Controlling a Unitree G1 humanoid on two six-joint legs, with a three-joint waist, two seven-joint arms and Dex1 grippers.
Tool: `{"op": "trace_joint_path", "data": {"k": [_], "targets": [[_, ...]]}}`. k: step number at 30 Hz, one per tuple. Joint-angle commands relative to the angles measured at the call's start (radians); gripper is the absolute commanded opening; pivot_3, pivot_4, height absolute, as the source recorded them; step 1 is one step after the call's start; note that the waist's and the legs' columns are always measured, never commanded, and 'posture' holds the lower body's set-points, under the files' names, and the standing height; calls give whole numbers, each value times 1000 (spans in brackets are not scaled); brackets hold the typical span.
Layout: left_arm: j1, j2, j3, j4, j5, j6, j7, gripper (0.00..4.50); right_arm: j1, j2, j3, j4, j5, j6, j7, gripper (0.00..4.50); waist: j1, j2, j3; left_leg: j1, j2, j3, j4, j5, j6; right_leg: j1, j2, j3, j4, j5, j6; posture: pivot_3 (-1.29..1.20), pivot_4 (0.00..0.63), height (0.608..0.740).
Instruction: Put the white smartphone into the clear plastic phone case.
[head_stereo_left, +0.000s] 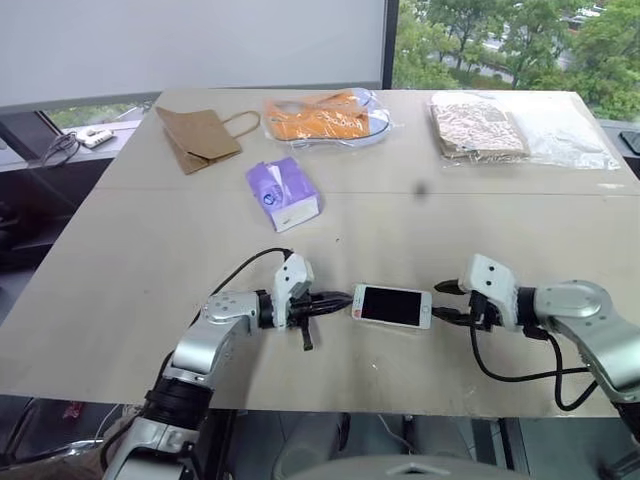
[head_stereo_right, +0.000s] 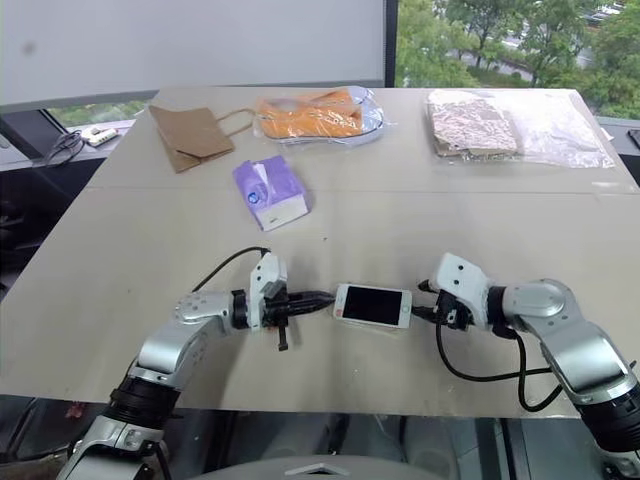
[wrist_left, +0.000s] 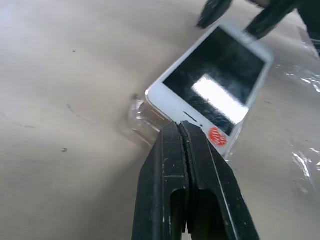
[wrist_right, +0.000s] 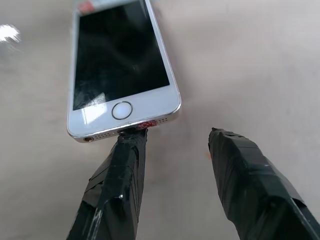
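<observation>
The white smartphone (head_stereo_left: 392, 306) lies screen up near the table's front edge, between my two grippers. In the left wrist view the clear plastic phone case (wrist_left: 136, 114) shows as a glossy rim under and around the phone's (wrist_left: 212, 82) top end. I cannot tell how deep the phone sits in it. My left gripper (head_stereo_left: 345, 298) is shut, its tip against that end of the phone. My right gripper (head_stereo_left: 443, 302) is open at the home-button end. One fingertip (wrist_right: 131, 136) touches the phone's bottom edge, while the other (wrist_right: 235, 150) stands off to the side over bare table.
A purple tissue pack (head_stereo_left: 283, 192) lies mid-table behind the phone. Along the far edge are a brown paper bag (head_stereo_left: 197, 136), an orange item in a clear bag (head_stereo_left: 322, 117) and a patterned item in a clear bag (head_stereo_left: 478, 127). The table's front edge (head_stereo_left: 330, 405) is close.
</observation>
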Motion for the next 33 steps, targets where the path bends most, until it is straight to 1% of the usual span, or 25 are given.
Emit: {"op": "trace_joint_path", "data": {"k": [1, 7, 11, 15, 18, 25, 26, 28, 30, 31, 33], "targets": [[8, 4, -12, -30, 16, 21, 21, 0, 12, -11, -21, -42, 26, -26, 11, 2198, 0, 0, 0, 0, 0, 0, 0, 0, 0, 0, 0, 0, 0, 0, 0, 0, 150, 740], [9, 4, -14, -38, 14, 32, 28, 0, 29, -38, -4, -59, 34, -64, 45, 2198, 0, -1, 1, 0, 0, 0, 0, 0, 0, 0, 0, 0, -1, 0, 0, 0, 150, 740], [25, -4, 11, -38, -9, 20, 27, 0, 10, -49, 58, 0, -66, -138, 27, 2198, 0, -1, 2, 0, 0, 0, 0, 0, 0, 0, 0, 0, -1, 0, 0, 0, 150, 740], [54, 32, 43, -58, -36, 19, 1, 0, -10, -39, 30, 59, -64, -162, 18, 2198, -1, -1, 3, -1, 0, 1, 0, 0, 0, 0, 0, 0, -1, 0, 0, 0, 150, 740], [68, 63, 19, -53, -13, -1, -30, 0, -24, -43, 27, 100, -73, -198, 28, 2198, -3, 0, 4, 0, 0, 1, -1, 0, 0, -1, 0, 1, -1, 0, 0, 0, 150, 740], [40, 26, -31, -55, 17, -3, -10, 0, -35, -35, 3, 124, -40, -204, 40, 2198, 3, 0, 4, -1, 0, 1, -1, 0, 0, -1, 0, 1, -1, 0, 0, 0, 150, 740], [37, 23, -30, -57, 15, -1, -10, 0, -33, -36, -24, 120, -2, -160, 42, 2198, 4, 0, 4, -1, 0, 1, -1, 0, 0, -1, 0, 0, -2, 0, 0, 0, 150, 740], [34, 23, -20, -56, 11, 3, -9, 0, -39, -25, -105, 100, 119, -59, 50, 2198, 6, 0, 5, -2, -1, 0, -1, 0, 0, -1, 0, 0, -2, 0, 0, 0, 150, 740], [38, 28, -3, -45, 7, -8, -16, 0, -35, -36, -158, 55, 214, 14, 72, 2718, 6, 0, 5, -2, -2, 0, -1, 0, 1, -1, 0, 0, -2, 0, 0, 0, 150, 740], [40, 28, 7, -36, 2, -13, -19, 0, -32, -40, -163, 26, 239, 36, 76, 3018, 6, 0, 5, -2, -2, 0, -1, -1, 1, -1, 0, 0, -2, 0, 0, 0, 150, 740], [40, 31, 17, -30, -6, -18, -30, 0, -38, -32, -140, -18, 254, 66, 60, 3958, 3, 0, 5, -2, -1, 0, -1, -1, 1, -1, -1, 0, -2, 0, 0, 0, 150, 740]]}}
